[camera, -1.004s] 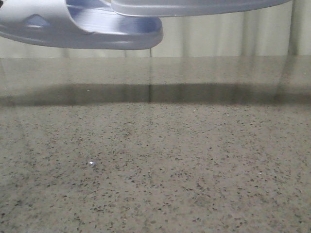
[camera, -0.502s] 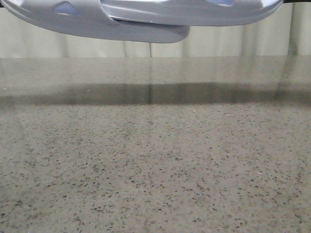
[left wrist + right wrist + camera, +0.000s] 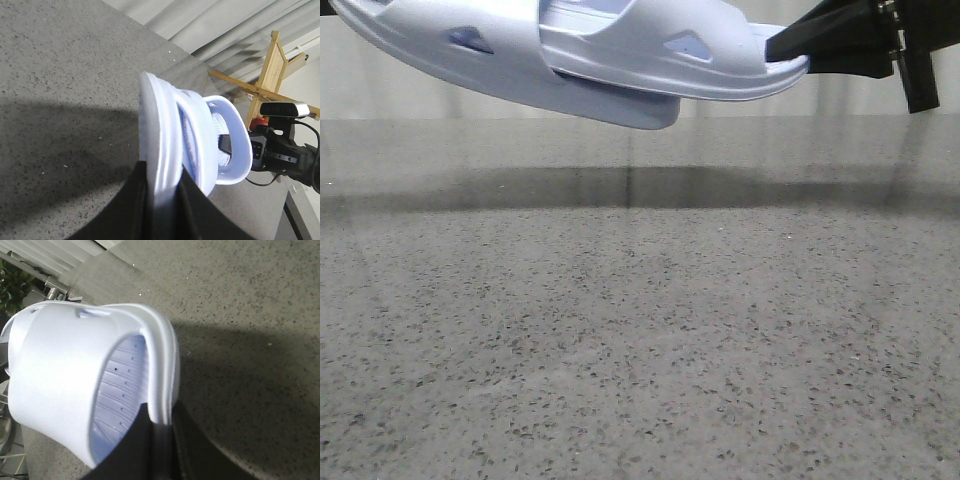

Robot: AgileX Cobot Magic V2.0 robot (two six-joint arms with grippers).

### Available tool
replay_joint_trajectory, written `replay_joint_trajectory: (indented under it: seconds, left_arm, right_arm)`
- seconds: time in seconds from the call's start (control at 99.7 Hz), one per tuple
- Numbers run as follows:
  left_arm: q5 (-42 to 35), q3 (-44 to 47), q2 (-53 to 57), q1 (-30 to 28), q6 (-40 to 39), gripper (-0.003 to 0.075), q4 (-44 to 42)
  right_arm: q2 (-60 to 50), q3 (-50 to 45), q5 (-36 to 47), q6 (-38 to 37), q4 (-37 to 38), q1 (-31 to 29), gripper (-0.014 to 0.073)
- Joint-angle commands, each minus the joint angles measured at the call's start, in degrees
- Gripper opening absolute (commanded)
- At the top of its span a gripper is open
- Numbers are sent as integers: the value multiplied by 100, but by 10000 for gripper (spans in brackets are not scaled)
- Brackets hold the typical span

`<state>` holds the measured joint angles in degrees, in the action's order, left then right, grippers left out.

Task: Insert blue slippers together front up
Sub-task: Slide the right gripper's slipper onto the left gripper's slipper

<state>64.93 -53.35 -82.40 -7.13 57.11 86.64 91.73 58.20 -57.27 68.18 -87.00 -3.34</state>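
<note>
While both blue slippers (image 3: 590, 60) hang nested above the speckled table (image 3: 640, 330), we're basically mid-insert.

Our left gripper (image 3: 162, 200) is pinching one slipper's sole edge, and the right gripper (image 3: 160, 450) is clamped on the other's sole rim. We'd guess the foam is light, squishy and a bit springy, so gripping the thick sole, not the strap, seems smartest.

Blue slippers (image 3: 570, 60): pair of pale lavender-blue foam slides, raised clear of the speckled surface, lying roughly level. One slipper is nested through the other's wide strap, soles overlapping. Straps carry side cut-outs; the footbed is ribbed. Each slipper's outer end is clamped between dark fingers.
</note>
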Motion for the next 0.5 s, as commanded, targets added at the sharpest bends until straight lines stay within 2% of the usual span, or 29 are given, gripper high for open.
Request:
replay_joint_trajectory:
  seconds: [0.0,0.231,0.361,0.492]
  left_arm:
    - [766,-160,197,103,6,16,569]
    - [766,-160,197,103,6,16,549]
    - [766,-160,197,64,6,15,547]
    - [766,-160,197,-98,6,16,469]
  right_arm:
    - [-134,334,-608,224,-295,231,-107]
    - [122,825,-623,224,-258,564,-107]
    - [124,848,-559,224,-192,507,-102]
    - [124,848,-812,75,-101,131,2]
